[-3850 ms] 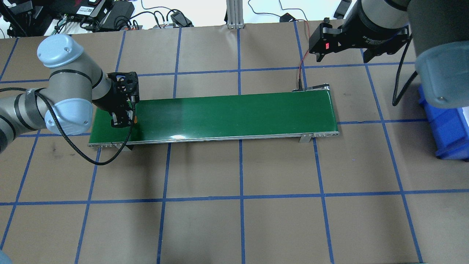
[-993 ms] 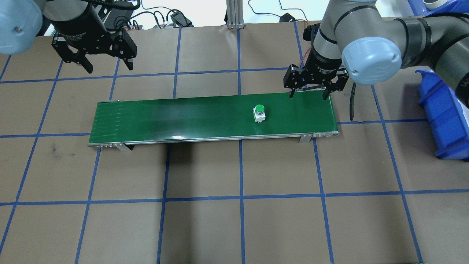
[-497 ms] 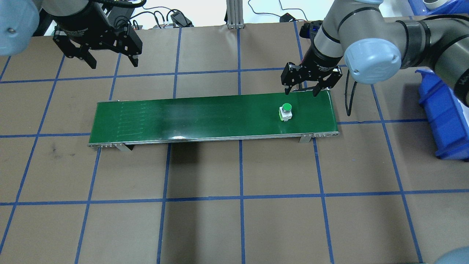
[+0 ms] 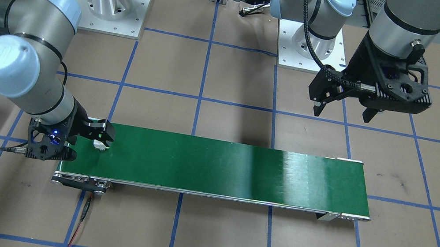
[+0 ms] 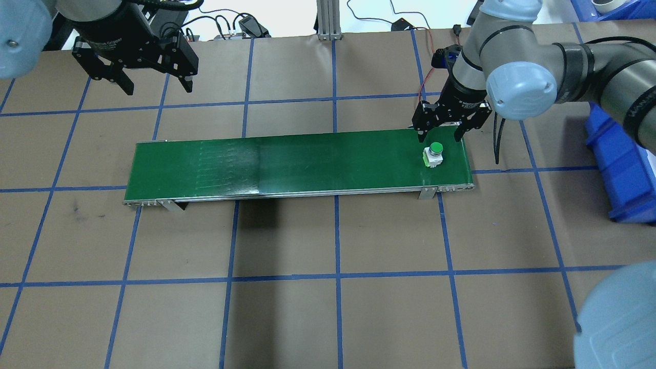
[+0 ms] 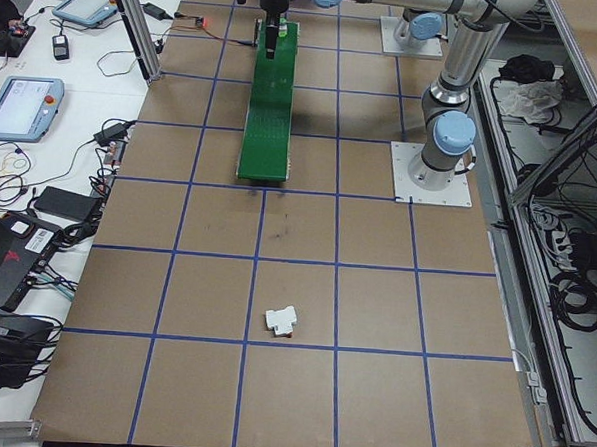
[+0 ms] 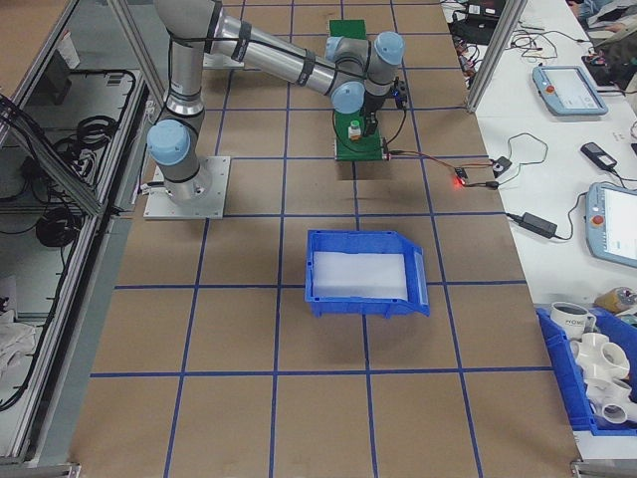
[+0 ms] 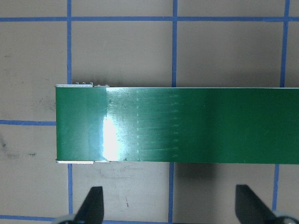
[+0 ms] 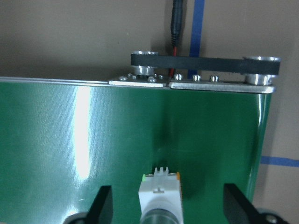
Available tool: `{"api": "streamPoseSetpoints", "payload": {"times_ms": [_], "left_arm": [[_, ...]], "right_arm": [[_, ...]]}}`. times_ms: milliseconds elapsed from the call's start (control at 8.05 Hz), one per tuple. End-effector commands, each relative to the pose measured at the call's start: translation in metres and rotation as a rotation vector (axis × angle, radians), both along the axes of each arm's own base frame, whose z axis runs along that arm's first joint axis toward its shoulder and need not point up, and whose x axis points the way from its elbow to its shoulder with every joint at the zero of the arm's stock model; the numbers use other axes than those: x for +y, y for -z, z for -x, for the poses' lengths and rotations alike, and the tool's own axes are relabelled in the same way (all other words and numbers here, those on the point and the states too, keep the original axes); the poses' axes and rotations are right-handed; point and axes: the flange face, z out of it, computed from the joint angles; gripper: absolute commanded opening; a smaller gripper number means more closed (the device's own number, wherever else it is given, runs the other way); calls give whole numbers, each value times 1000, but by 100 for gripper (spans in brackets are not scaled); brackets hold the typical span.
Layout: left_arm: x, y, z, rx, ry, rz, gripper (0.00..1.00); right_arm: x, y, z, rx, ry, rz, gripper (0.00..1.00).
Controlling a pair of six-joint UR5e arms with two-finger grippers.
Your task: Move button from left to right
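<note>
Your right gripper [image 5: 439,134], jaws apart, hovered upper right over the button [image 5: 433,154]; it looked light, rigid; grip its squarish white body.

silver arms, pale blue joint caps, black jaws.

A green conveyor belt [image 5: 297,164] is lying across the taped table [image 5: 328,307], a blue bin [image 7: 363,271] sitting beside it.

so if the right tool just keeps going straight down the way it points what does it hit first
Most likely the button: the right tool is open and the button sits between its fingers in the wrist view, on the green belt. Height above it is unclear.
</note>
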Motion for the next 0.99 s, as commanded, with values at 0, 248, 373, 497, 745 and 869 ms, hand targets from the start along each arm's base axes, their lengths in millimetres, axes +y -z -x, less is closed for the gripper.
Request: {"api": "streamPoseSetpoints", "payload": {"times_ms": [0, 248, 373, 497, 745, 869], "left_arm": [[0, -1, 0, -1, 0, 2, 100], [-1, -3, -1, -1, -1, 6, 100], [-1, -3, -1, -1, 0, 8, 100], [-1, -3, -1, -1, 0, 6, 100], [-1, -3, -1, 1, 0, 8, 100], [-1, -4, 0, 4, 2, 9, 100]], "right_arm": [[16, 47, 14, 33, 22, -134, 53], [19, 47, 38, 40, 38, -183, 0], [18, 29, 45, 40, 36, -155, 0], [13, 4, 48, 62, 31, -107, 0], [-3, -24, 69, 155, -28, -56, 0], [-3, -41, 112, 139, -28, -42, 0]]}}
